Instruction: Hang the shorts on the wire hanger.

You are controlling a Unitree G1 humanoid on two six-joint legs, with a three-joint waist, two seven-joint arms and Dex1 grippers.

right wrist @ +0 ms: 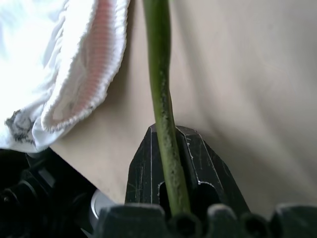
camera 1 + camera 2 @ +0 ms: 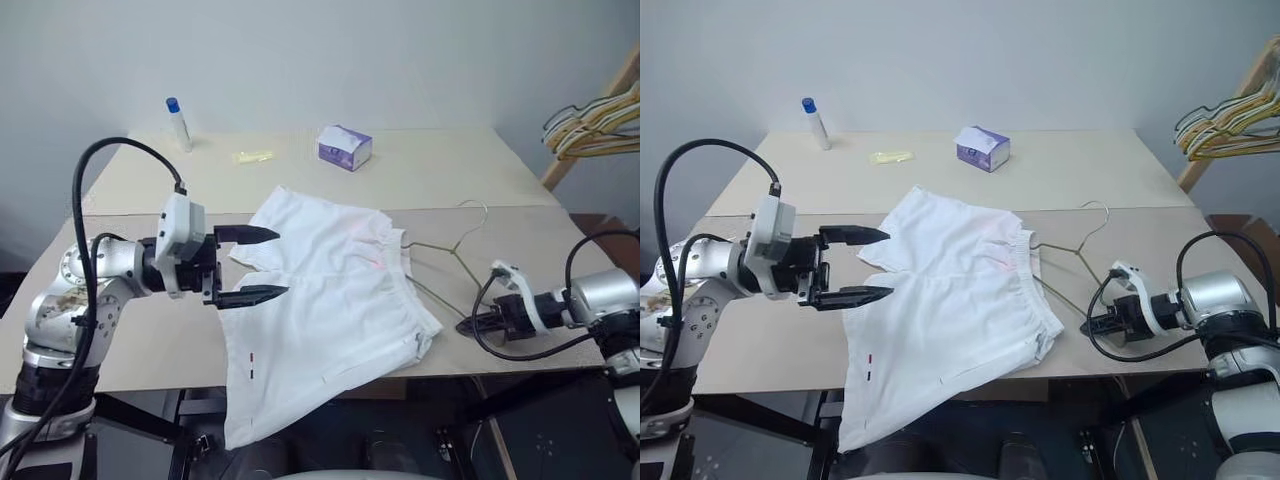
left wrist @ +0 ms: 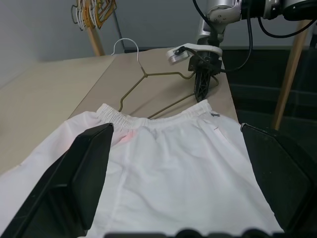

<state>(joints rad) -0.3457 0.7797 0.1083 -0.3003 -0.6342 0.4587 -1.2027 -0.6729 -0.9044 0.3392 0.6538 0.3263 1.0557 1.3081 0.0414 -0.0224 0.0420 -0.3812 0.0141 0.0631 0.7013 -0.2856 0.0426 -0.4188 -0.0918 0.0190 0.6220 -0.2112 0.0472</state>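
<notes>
Fingers of the left gripper (image 2: 252, 265) stand spread wide, level over the worktop (image 2: 150, 300), with nothing between them; the near leg of the shorts (image 2: 320, 300) lies just under and ahead of their tips. Those white shorts lie flat, one leg hanging over the worktop's front edge, the gathered waistband toward the right gripper (image 2: 478, 323). That gripper's fingers are pressed together on the thin wire of the hanger (image 2: 447, 250), which runs along them in the right wrist view. It seems pinched there, though the contact itself is hard to see. Beyond their tips the hanger lies on the worktop, its left end hidden at the waistband, its hook pointing away.
</notes>
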